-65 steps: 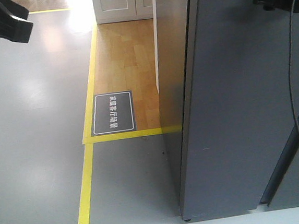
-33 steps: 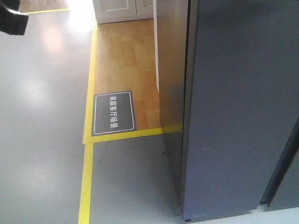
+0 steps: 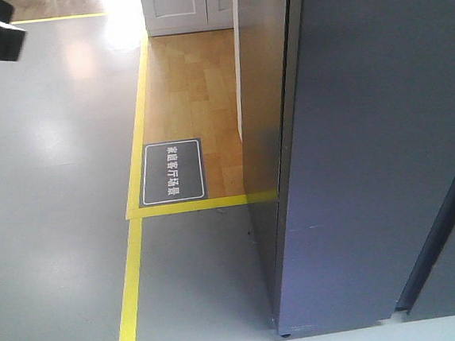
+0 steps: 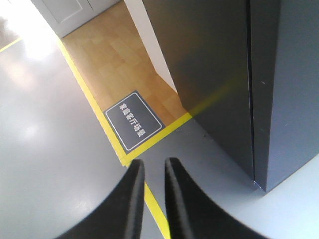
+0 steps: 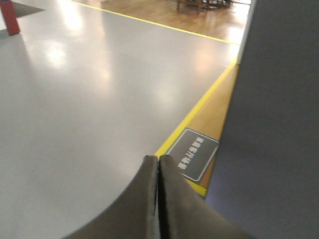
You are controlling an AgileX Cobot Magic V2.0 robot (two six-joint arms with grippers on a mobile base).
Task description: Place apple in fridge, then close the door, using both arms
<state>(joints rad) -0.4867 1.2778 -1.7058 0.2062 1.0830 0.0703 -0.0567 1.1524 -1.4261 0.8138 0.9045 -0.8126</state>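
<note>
The fridge (image 3: pixel 369 150) is standing at the right of the front view as a tall dark grey slab, matte and flat, with a narrow dark seam running down its left face. Judging by that seam, the door (image 4: pixel 209 74) is sitting shut or very nearly shut, though no view is showing the latch side clearly. The apple is not showing anywhere, so it is either inside already or out of frame (I cannot tell which).

The left hand (image 4: pixel 152 172) is hanging above the floor with its two smooth black tapered fingers (image 4: pixel 132 199) parted by a slim gap and gripping nothing. The right hand (image 5: pixel 158 164) is pressed closed, fingertips meeting, also empty.

The main risk here is a door that is only resting against the cabinet and not sealing; with both hands hovering well apart from it, nobody is pressing it home. A blind sweep toward the panel could also be scraping the paint.

The floor (image 3: pixel 50 234) is glossy grey, throwing back bright glare, edged by yellow tape (image 3: pixel 131 298) around a patch of wooden planks (image 3: pixel 189 94) and a dark rectangular floor sign (image 3: pixel 171 171).
</note>
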